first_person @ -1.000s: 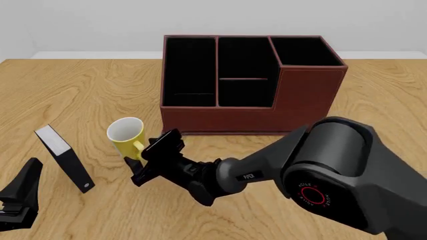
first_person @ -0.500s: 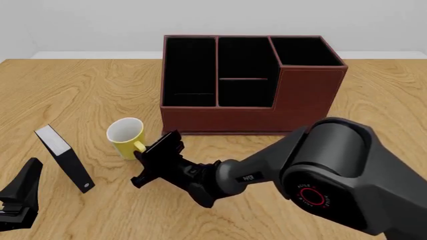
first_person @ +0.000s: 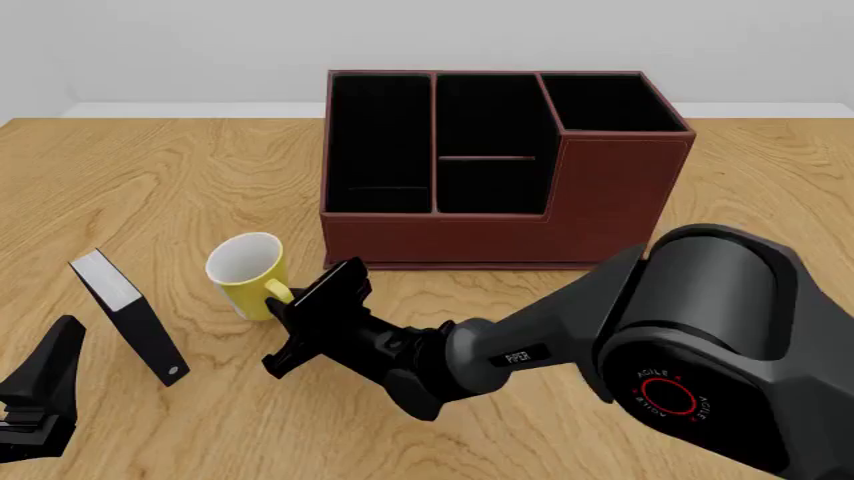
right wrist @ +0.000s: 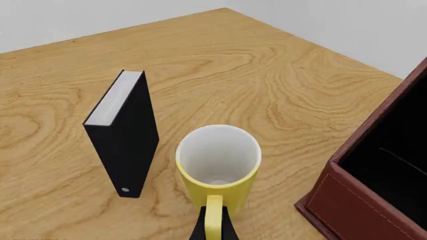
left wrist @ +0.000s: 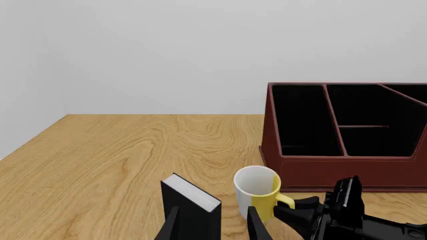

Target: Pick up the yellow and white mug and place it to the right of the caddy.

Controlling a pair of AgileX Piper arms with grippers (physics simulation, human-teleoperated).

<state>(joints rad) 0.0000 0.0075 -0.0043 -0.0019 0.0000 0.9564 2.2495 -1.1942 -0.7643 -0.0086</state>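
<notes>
Light wooden table (first_person: 174, 180) with bold swirling grain, filling most of the front view. Behind it, a plain pale grey wall (first_person: 400, 35), and a paler strip (first_person: 187, 109) along the far edge. Soft, even light; only faint shadows on the wood.

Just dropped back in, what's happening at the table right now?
The right gripper is at the yellow and white mug, closed on its handle. The mug stands upright on the table, in front of the caddy near its left end, not yet placed to its right. A black book stands just left of the mug. The left gripper idles open near the table's front left, holding nothing.
</notes>
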